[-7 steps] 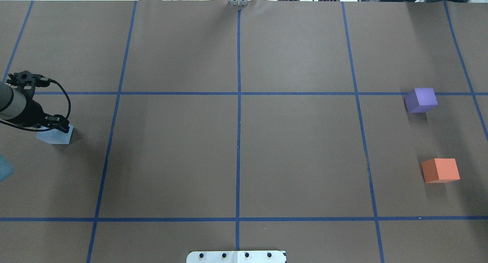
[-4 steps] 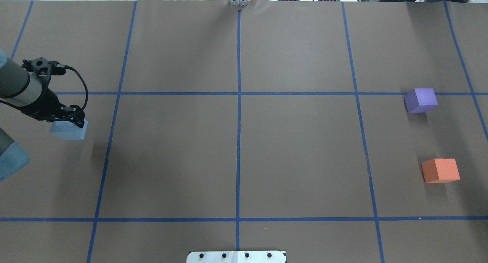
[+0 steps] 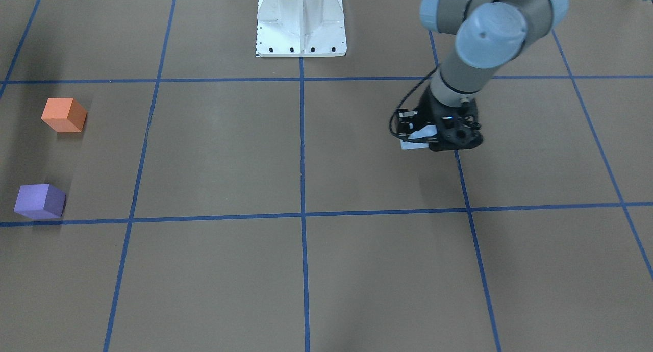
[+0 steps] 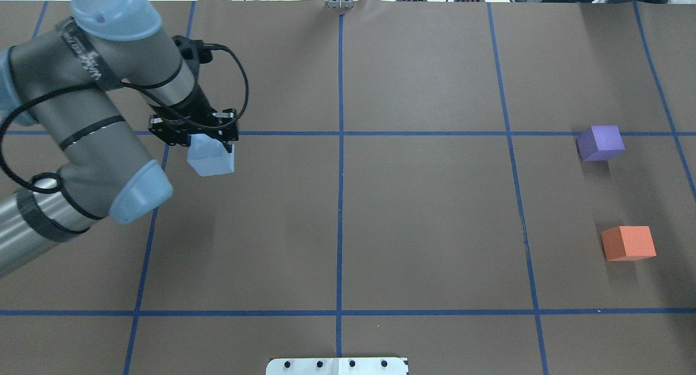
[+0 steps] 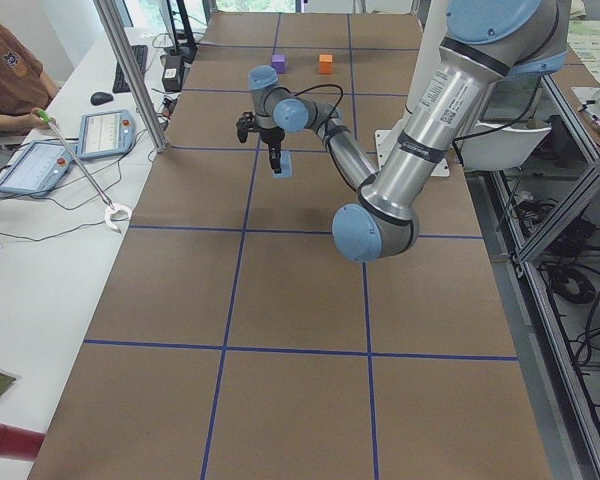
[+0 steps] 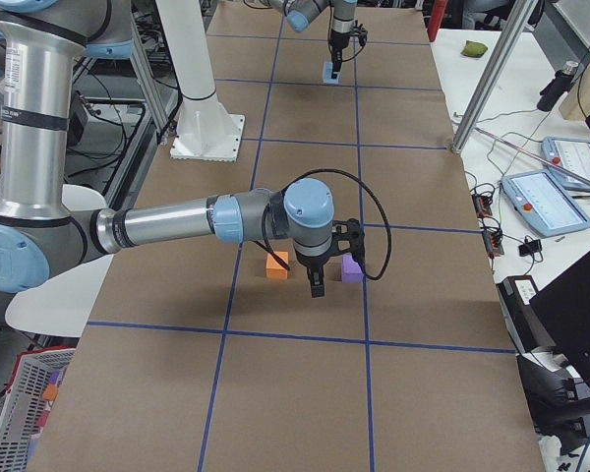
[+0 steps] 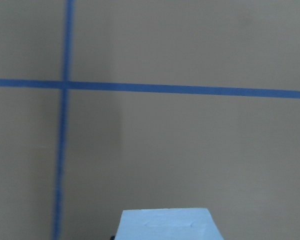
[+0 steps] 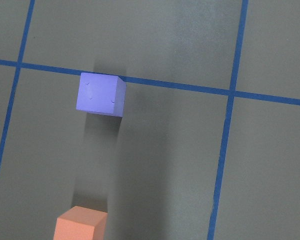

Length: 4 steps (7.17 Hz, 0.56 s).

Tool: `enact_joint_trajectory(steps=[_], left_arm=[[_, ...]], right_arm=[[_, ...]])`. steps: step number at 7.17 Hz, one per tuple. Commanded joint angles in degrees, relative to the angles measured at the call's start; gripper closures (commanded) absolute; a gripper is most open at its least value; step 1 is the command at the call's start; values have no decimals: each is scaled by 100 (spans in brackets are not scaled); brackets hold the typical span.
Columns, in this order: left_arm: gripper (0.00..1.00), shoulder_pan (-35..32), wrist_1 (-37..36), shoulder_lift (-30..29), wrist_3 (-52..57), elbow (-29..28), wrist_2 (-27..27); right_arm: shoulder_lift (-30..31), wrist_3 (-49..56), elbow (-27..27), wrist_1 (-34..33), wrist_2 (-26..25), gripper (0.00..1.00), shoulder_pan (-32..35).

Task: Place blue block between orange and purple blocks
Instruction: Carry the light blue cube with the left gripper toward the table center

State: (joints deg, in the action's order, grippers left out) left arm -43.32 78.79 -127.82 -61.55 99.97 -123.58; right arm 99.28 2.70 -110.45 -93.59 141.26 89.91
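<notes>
My left gripper (image 4: 209, 142) is shut on the light blue block (image 4: 212, 158) and holds it above the table, left of centre. It also shows in the front-facing view (image 3: 431, 136) with the blue block (image 3: 414, 141), whose top edge shows in the left wrist view (image 7: 167, 225). The purple block (image 4: 600, 142) and the orange block (image 4: 628, 243) sit apart at the far right, with a bare gap between them. The right wrist view looks down on the purple block (image 8: 101, 94) and the orange block (image 8: 80, 223). My right gripper (image 6: 317, 285) hangs over them; I cannot tell its state.
Blue tape lines divide the brown table cover (image 4: 424, 212) into squares. The white robot base (image 3: 301, 20) stands at the robot's edge of the table. Side tables with tablets (image 6: 546, 202) flank the far side.
My left arm has carried the blue block to the right and away from the robot, from the table's left edge towards the centre, and it hangs higher now.
</notes>
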Motion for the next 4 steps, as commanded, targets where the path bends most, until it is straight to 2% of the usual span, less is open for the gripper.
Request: enact_joint_trajectory(steps=[1,3,4], left_arm=[[100,891,135,-1450,-760,-1324,630],[100,965,1230,-1990,-1025,-2669,685],[100,1070,1583,-2097,-1025,-3137,903]], right_arm=[[4,-15,-3,-10,-2,0,0],[-66,-58,-46,-45,16,0,0],[-119,-459,-195,-28,7,0,-17]])
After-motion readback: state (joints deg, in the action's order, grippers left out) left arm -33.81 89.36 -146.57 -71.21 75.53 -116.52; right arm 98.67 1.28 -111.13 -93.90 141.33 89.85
